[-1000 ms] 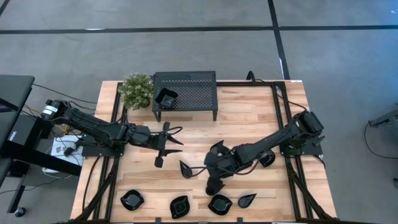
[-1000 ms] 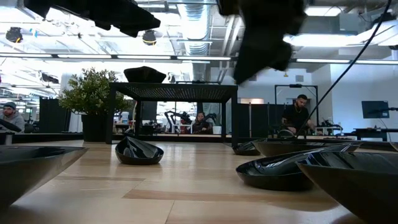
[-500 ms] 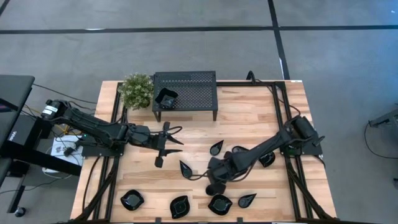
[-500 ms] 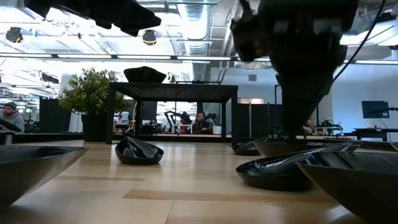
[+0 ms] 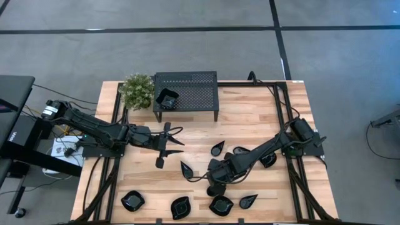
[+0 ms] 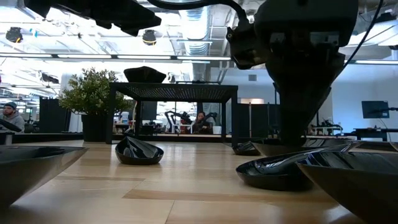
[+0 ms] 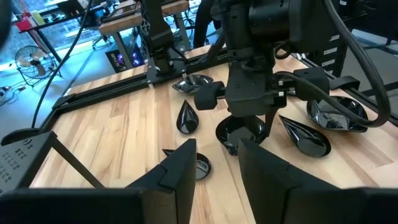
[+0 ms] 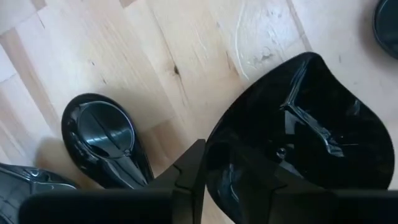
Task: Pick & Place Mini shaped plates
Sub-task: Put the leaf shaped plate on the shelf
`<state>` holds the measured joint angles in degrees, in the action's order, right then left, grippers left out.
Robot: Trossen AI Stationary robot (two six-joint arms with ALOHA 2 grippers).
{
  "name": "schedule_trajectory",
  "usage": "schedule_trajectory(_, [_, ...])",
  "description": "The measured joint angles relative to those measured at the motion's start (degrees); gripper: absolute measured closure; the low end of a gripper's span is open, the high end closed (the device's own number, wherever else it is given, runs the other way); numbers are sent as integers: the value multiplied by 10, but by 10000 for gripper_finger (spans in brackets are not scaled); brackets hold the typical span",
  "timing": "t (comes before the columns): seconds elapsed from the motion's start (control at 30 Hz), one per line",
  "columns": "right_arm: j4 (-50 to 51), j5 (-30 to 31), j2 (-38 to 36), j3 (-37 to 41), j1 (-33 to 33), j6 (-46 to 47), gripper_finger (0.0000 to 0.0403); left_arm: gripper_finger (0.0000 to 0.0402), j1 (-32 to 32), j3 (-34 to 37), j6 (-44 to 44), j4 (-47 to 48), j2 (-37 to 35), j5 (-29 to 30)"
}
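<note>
Below, my right gripper (image 5: 214,187) hangs low over the table (image 5: 250,112), fingers straddling the rim of a pointed mini plate (image 8: 298,124); whether they clamp it I cannot tell. My left gripper (image 5: 165,139) waits released, clear of the work.

Black perforated stand (image 5: 194,92), potted plant (image 5: 137,91) beside it, wooden table (image 5: 256,125)
</note>
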<state>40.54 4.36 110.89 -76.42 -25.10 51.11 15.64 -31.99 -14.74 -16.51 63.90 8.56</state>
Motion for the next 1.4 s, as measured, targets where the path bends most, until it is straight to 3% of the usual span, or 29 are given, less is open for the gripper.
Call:
schedule_trajectory(0.27, [4,17,-1,-33,-9,-6,333,279,0,0,0,0,0,0])
schedule_trajectory(0.73, [-2,21,1,-12,-27,0,333,279,0,0,0,0,0,0])
schedule_trajectory(0.93, [0,63,1,-12,-30,-2,333,279,0,0,0,0,0,0])
schedule_trajectory(1.4, [0,76,1,-11,-42,-3,333,279,0,0,0,0,0,0])
